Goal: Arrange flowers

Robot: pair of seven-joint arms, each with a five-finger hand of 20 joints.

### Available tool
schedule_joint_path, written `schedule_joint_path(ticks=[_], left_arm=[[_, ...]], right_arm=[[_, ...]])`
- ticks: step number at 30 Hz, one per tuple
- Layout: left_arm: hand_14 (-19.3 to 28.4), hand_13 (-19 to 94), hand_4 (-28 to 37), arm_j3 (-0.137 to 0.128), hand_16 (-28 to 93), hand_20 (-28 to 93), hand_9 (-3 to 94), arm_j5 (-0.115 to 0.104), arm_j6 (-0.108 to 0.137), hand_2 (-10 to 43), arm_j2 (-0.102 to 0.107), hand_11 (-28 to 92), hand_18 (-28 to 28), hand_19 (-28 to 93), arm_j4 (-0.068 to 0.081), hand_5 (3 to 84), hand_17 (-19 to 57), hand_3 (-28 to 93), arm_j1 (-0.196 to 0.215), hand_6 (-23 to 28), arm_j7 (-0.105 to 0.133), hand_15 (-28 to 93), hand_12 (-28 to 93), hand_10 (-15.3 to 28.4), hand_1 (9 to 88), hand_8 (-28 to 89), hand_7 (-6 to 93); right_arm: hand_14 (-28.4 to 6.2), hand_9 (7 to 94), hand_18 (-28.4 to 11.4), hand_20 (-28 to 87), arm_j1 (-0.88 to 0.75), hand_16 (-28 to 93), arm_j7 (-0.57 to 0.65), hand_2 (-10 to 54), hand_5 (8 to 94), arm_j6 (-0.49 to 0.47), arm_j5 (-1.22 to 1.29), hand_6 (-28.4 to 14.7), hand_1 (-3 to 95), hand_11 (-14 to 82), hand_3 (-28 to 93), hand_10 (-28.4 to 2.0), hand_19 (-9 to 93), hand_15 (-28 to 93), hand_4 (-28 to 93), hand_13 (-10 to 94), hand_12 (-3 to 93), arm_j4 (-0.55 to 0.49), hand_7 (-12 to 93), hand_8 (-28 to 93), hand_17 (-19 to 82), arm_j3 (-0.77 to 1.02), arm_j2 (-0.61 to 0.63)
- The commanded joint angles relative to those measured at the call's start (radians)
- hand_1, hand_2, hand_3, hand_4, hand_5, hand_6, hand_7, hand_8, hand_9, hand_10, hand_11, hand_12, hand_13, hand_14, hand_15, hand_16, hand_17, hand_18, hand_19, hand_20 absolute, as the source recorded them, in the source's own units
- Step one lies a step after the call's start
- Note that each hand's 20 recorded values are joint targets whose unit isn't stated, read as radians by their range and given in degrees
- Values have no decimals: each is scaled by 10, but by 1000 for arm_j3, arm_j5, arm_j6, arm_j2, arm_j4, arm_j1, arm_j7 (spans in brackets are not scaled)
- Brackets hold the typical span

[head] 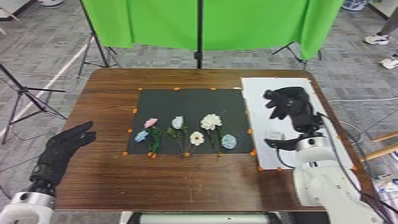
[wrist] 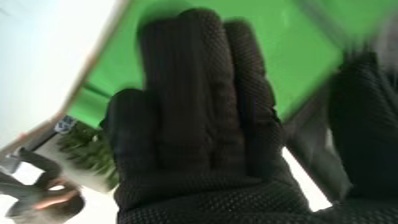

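Head view: Six flower heads lie on the black mat [head: 182, 104]: a pink flower [head: 151, 121], a blue flower [head: 141, 135], a pale blue flower [head: 178, 122], a cream flower [head: 196, 138], a large white flower [head: 210, 121] and a blue cluster [head: 229, 141]. Stems point toward the robot's side of the brown table [head: 98, 175]. This layout presumably separates the stems for individual pickup against a contrasting ground. Orange tape [head: 177, 88] at the mat's border probably fixes or marks its position.

The left hand [head: 64, 149] is beside the mat, fingers loosely extended, no stem in its grasp; this position likely leaves the work area to the other arm. The right hand [head: 289, 102] is over the white board [head: 259, 95], apart from the flowers, judged a suitable standoff before a pick.

Right wrist view: The right hand's fingers are straight and pressed together, pinching nothing. Green foliage [wrist: 87, 150] appears beyond; which item it belongs to cannot be determined.
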Motion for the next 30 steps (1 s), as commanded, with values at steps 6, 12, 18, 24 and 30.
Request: schedule_joint_path(ticks=[6,12,18,24,30], left_arm=[[160,331,-177,51,-22,129,444,-2,7,-10,39,180,91,88,36,451,73,660,-97,74,57,107,101,148,289,-59,84],[160,332,-179,88,-20,131,445,29,-26,-6,10,182,89,83,54,453,74,662,-173,73,37,109,100,147,289,-60,84],[163,334,-179,102,-18,132,445,46,-50,-6,12,181,89,80,59,453,73,663,-225,73,27,112,99,147,288,-59,84],[163,338,-179,98,-17,133,446,66,-65,-6,-18,180,92,79,57,453,70,664,-247,72,25,114,100,148,286,-59,83],[167,342,-180,91,-16,133,447,86,-56,-6,-45,180,98,83,41,453,66,663,-234,70,35,119,101,148,285,-59,82]], right_arm=[[-138,400,-155,286,-108,214,-573,7,376,-354,925,3,66,40,785,-143,111,68,-163,307,146,56,104,-88,162,136,-124],[-128,388,-132,263,-250,184,-540,5,362,-377,670,8,39,38,800,-140,51,52,-173,269,137,11,104,-93,155,192,-155],[-126,371,-126,255,-296,172,-545,6,348,-323,686,6,35,33,800,-140,44,43,-177,248,133,-5,102,-94,138,193,-185],[-125,363,-127,251,-328,168,-528,7,346,-311,680,7,32,32,801,-137,50,39,-179,238,132,-18,104,-94,128,204,-210],[-132,376,-132,249,-314,170,-509,20,361,-250,692,2,43,37,790,-142,59,43,-179,242,134,-31,110,-95,127,217,-213]])
